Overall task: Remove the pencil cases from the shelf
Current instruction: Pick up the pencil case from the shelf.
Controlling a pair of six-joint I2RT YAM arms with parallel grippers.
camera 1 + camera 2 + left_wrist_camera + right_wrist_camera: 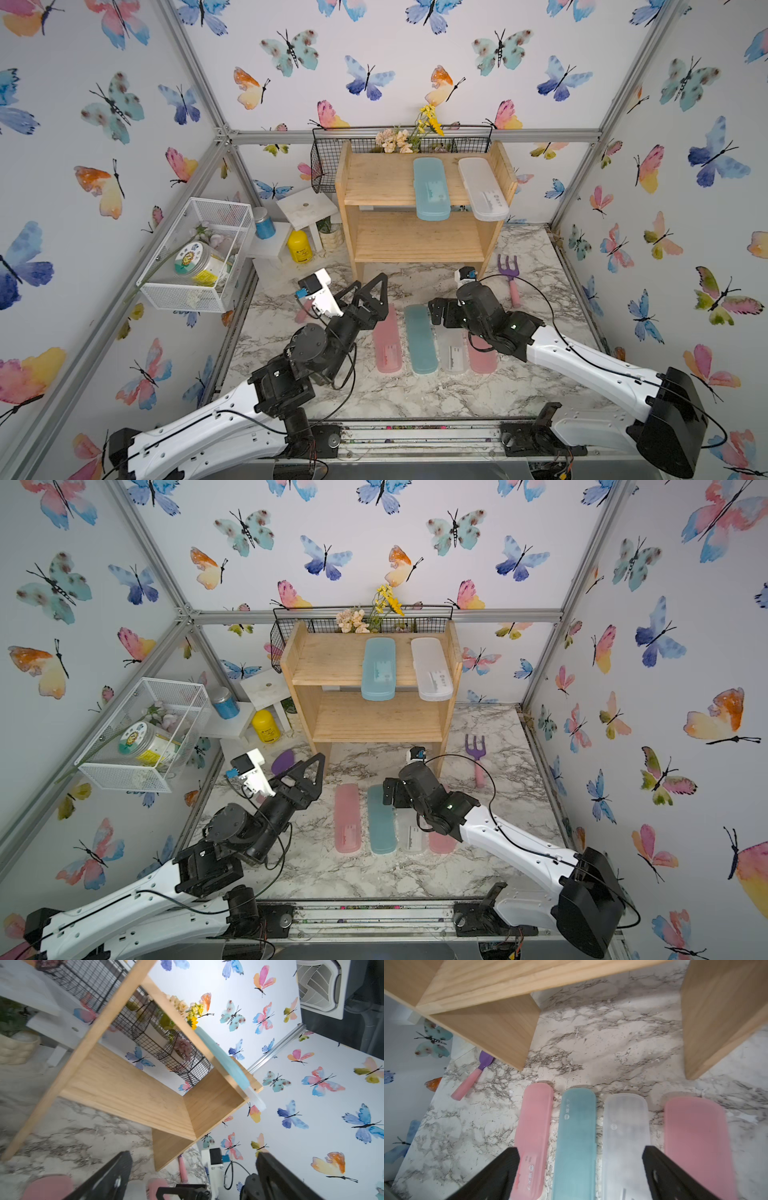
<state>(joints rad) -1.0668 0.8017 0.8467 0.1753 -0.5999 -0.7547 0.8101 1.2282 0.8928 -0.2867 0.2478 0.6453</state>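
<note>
Both grippers, left gripper (376, 286) and right gripper (579, 1167), are spread wide (holding nothing); we see two pencil cases (432, 189) overhanging the shelf (374, 183) top's front edge.

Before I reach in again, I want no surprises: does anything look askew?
Yes. The blue case and clear case on the shelf stick out past its top board's front edge.

Both top views look steeply down from high above the arms' bases onto the whole marble tabletop (415, 395) and the shelf (332, 663) at its far side. The left wrist camera looks close and tilted past its fingers (116, 1176) at that shelf (128, 1093). The right wrist camera looks close down past its fingers (500, 1169) at the tabletop (602, 1043).
</note>
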